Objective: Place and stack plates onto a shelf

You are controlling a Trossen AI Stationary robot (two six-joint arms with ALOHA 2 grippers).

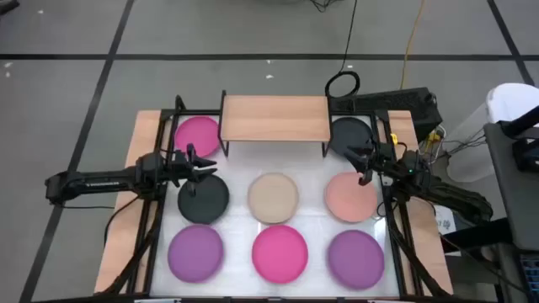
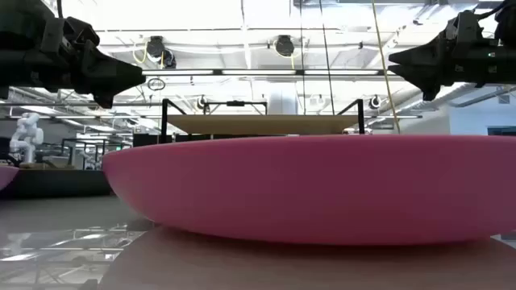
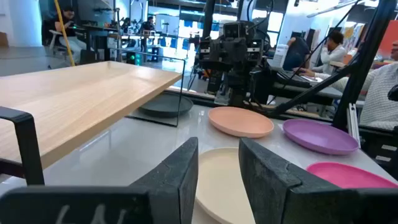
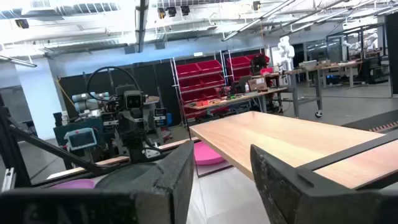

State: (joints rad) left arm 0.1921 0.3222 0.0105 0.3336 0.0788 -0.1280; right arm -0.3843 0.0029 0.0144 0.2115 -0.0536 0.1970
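Eight plates lie flat on the white table. In the high view the far row has a magenta plate [image 1: 198, 135] and a dark grey plate [image 1: 349, 135] on either side of the shelf [image 1: 274, 118]. The middle row is dark grey [image 1: 204, 199], beige [image 1: 274, 195] and salmon [image 1: 351, 195]. The near row is purple [image 1: 195, 252], magenta [image 1: 280, 251] and purple [image 1: 355, 257]. My left gripper [image 1: 206, 164] hovers open between the far magenta and middle grey plates. My right gripper [image 1: 362, 164] hovers open between the far grey and salmon plates. Both hold nothing.
The shelf's wooden board [image 3: 81, 93] stands on thin black legs at the table's far edge, with nothing on top. The near magenta plate [image 2: 306, 189] fills the low view. Cables and equipment [image 1: 404, 105] sit off the far right corner. People sit at desks beyond the table.
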